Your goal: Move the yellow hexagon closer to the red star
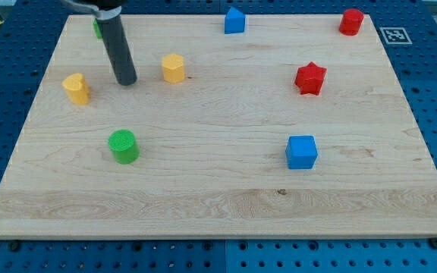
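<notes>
The yellow hexagon (173,67) stands on the wooden board in the upper left part of the view. The red star (310,78) stands well to its right, at about the same height in the view. My dark rod comes down from the top left, and my tip (126,80) rests on the board a short way left of the yellow hexagon, apart from it. A yellow heart-shaped block (76,88) stands left of my tip.
A green cylinder (124,145) stands below my tip. A blue cube (302,152) is at lower right. A blue house-shaped block (234,20) and a red cylinder (350,21) stand near the top edge. A green block (96,29) is partly hidden behind the rod.
</notes>
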Controlling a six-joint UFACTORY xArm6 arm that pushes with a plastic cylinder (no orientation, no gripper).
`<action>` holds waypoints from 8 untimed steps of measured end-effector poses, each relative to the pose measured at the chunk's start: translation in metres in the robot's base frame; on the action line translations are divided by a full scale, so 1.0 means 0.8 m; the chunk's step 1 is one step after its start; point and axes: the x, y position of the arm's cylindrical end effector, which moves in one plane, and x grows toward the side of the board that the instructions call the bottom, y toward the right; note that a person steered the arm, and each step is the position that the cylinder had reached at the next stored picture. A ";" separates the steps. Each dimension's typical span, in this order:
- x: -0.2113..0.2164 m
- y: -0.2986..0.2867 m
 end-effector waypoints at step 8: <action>0.056 0.262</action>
